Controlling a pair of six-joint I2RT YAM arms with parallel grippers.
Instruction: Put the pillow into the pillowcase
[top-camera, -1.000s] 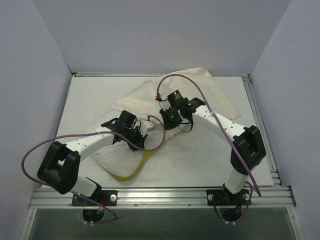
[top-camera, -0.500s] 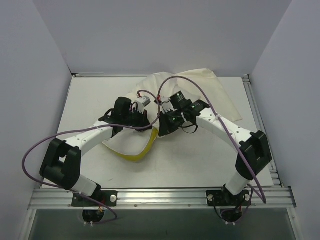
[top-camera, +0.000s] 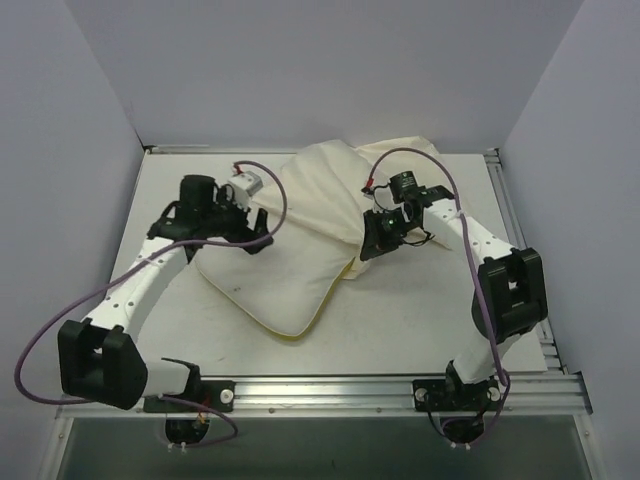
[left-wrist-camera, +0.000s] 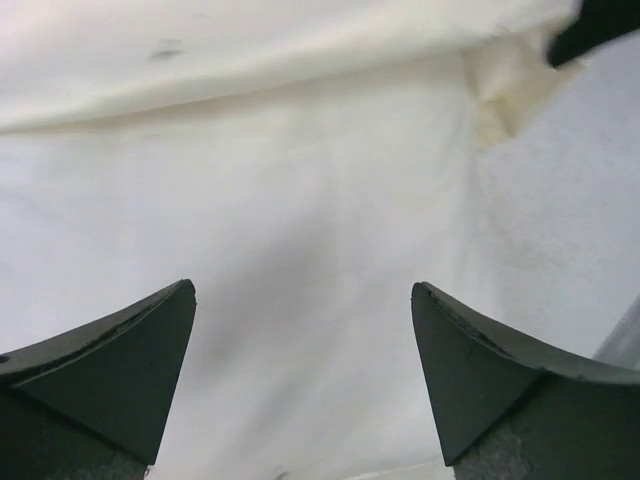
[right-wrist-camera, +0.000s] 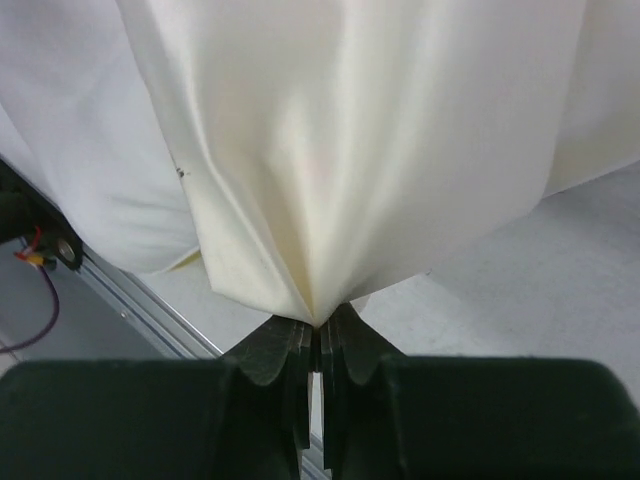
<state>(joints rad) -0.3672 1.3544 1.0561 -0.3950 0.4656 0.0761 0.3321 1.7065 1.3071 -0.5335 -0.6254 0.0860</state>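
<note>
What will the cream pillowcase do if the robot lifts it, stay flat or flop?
Probably flop: the pillowcase fans out in soft folds from the shut right pincer. It is likely light too, since the thin cloth bunches into one small pinch.

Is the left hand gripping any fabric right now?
No, the left hand is open in its wrist view, fingers spread wide with nothing pinched between them.

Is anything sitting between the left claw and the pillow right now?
Nothing visible. The left claw is open near the pillow, with only empty air between them. The right claw pinches the pillowcase.
</note>
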